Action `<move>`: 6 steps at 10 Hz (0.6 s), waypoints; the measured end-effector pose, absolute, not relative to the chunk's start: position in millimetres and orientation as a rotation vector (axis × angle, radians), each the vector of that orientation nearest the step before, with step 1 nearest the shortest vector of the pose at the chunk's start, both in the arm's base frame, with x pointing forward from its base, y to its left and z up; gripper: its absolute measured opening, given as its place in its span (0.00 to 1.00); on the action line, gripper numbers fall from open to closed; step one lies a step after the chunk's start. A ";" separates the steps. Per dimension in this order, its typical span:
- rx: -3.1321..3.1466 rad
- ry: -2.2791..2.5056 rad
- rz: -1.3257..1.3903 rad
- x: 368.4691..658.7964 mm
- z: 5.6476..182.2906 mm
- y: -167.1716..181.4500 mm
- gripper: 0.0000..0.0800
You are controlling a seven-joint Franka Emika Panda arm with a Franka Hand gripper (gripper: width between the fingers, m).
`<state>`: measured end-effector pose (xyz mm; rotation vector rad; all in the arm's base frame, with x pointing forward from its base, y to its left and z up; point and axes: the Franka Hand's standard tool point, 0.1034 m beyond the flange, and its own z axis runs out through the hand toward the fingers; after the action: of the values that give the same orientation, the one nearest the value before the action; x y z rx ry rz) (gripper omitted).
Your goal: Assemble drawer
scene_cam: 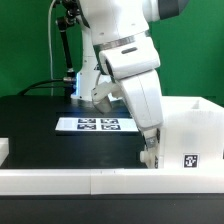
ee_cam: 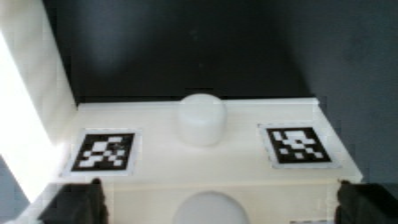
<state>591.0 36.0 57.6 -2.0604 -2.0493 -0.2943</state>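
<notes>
In the exterior view the white boxy housing (scene_cam: 192, 132) of the drawer stands at the right, with a tag on its front face. My gripper (scene_cam: 150, 152) hangs low just beside the housing's left side. In the wrist view my gripper (ee_cam: 217, 206) is open wide, its dark fingers (ee_cam: 71, 205) standing at either side of a white drawer part (ee_cam: 196, 150). That part carries two tags and a rounded knob (ee_cam: 199, 118). A second rounded bump (ee_cam: 214, 208) shows between the fingers. I cannot tell whether the fingers touch the part. The arm only partly hides this part in the exterior view.
The marker board (scene_cam: 97, 124) lies flat on the black table behind the arm. The long low white border rail (scene_cam: 70, 180) runs along the front. A small white piece (scene_cam: 3, 150) shows at the exterior view's left edge.
</notes>
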 end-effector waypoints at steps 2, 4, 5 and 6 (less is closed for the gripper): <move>-2.057 -2.063 -0.288 589.5 55.5 32.4 0.81; -2.038 -2.063 -0.251 586.7 55.9 4.1 0.81; -2.050 -2.061 -0.247 587.8 58.6 -5.1 0.81; -2.075 -2.055 -0.258 590.0 61.4 -10.6 0.81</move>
<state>590.0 -10.6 61.4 -2.0748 -2.0554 -0.2579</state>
